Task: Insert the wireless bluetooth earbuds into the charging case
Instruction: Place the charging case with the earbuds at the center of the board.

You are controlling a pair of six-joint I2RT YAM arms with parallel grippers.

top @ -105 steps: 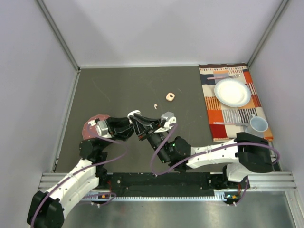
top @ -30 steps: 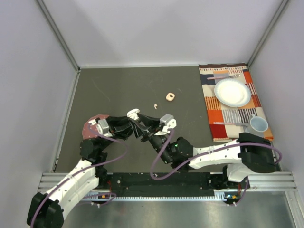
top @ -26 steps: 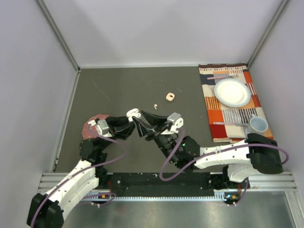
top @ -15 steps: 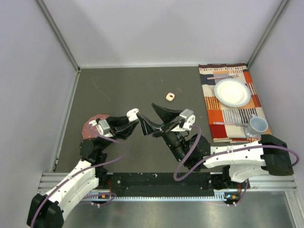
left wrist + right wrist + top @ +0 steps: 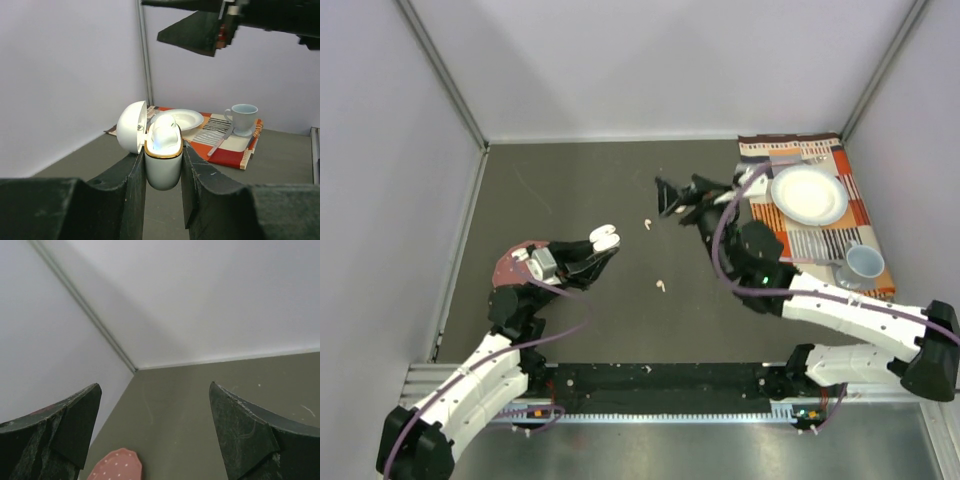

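Clamped between the two dark fingers (image 5: 129, 190) of the left gripper (image 5: 161, 165): the white charging case (image 5: 162, 174), upright, with a gold rim and with its lid swung open to one side. Inside the case, no earbud. On the inner face of the lid, a small dark mark, too small for reading.

Spread wide and holding nothing: the jaws of the right gripper (image 5: 154, 395), higher than the case, beyond it toward the back wall and to its right.

On the grey table (image 5: 570, 180), a little beyond the case, one pale peach earbud (image 5: 647, 222), lying loose. To the right of the case and nearer to the arm bases, one more loose earbud (image 5: 661, 286), white or very pale, hard to tell which. Just left of the case, partly under the left arm, a round red dotted disc (image 5: 508, 270). Well apart from the case, at the right side of the table, a striped orange placemat (image 5: 825, 238) with a white plate (image 5: 809, 194), a pale blue cup (image 5: 865, 263) and a piece of cutlery (image 5: 220, 142).
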